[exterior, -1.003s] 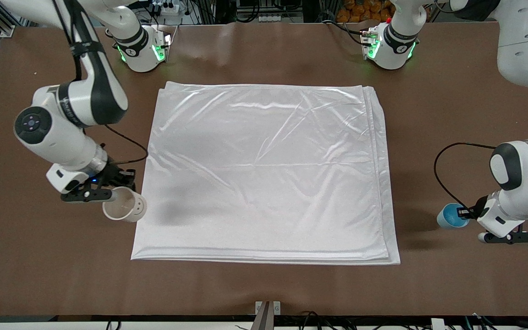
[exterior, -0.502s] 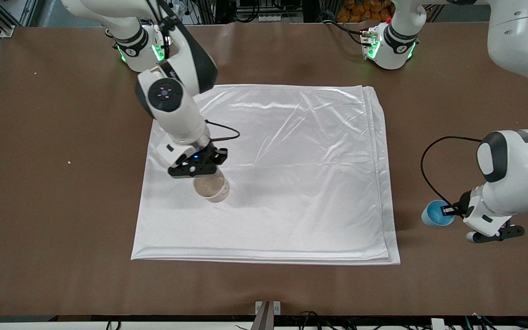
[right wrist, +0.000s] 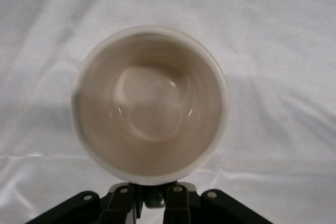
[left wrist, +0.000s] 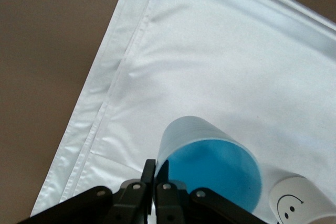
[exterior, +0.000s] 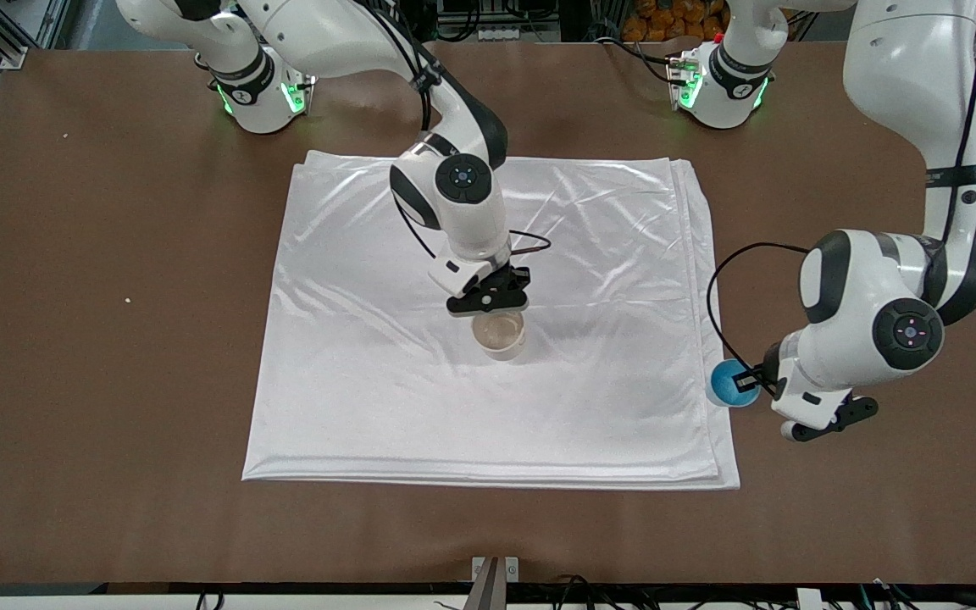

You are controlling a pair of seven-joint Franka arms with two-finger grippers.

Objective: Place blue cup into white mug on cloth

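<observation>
Brown bench (exterior: pixel 115 424) bearing the folded white cloth (exterior: pixel 369 407); right gripper (exterior: pixel 492 307) over the cloth's middle, fingers clamped on the rim of the white mug (exterior: pixel 500 333), mouth upward, at or just above the fabric; left gripper (exterior: pixel 751 383) at the cloth's edge toward the left arm's end, fingers pinching the wall of the blue cup (exterior: pixel 727 383), tilted. Step in hand, apparently: setting down the mug; next, the cup wants carrying over the mug's mouth, righted, then lowered in.

High front camera overlooks the cloth (exterior: pixel 488 339); both wrist cameras view it close.
</observation>
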